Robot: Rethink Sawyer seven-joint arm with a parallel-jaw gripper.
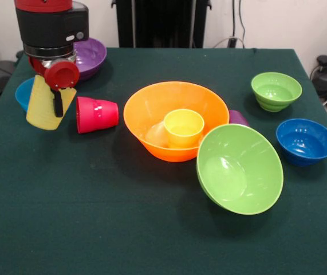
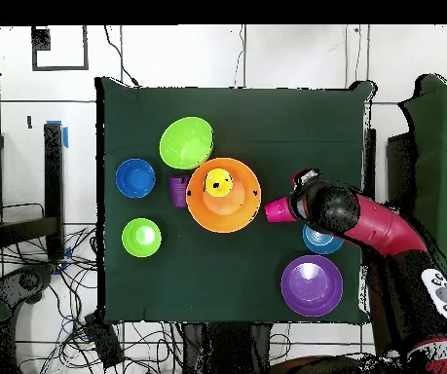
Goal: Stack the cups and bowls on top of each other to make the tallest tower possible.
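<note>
Gripper [image 1: 58,103] is up off the table at front view's left, clamped on the pale yellow cup [image 1: 46,106], which hangs tilted, mouth up, one black finger [image 1: 58,104] lying on its outer wall. Tower so far, as I read it: large orange bowl [image 1: 152,112] mid-table w/ the yellow-orange cup [image 1: 184,127] standing mouth-up inside; that looks like all of it. Step in hand is prob carrying the held cup over to that bowl. To do it well: level the cup first, since it hangs skewed; keep it high enough to pass over the red-pink cup [image 1: 97,114], which lies on its side just beside the gripper & between it and the bowl; centre over the inner cup, come straight down, let go only once seated. Count: cups 4 — pale yellow (held), red-pink, yellow-orange, & purple cup [image 1: 239,117] mostly hidden behind the orange bowl. Bowls 6 — large orange, large lime green bowl [image 1: 237,169] leaning by the orange one (touching or not, can't tell), large purple bowl [image 1: 91,54] at the far left, small lime green bowl [image 1: 276,90], blue bowl [image 1: 305,141] at right, 2nd blue bowl [image 1: 23,93] half hidden behind the held cup.
</note>
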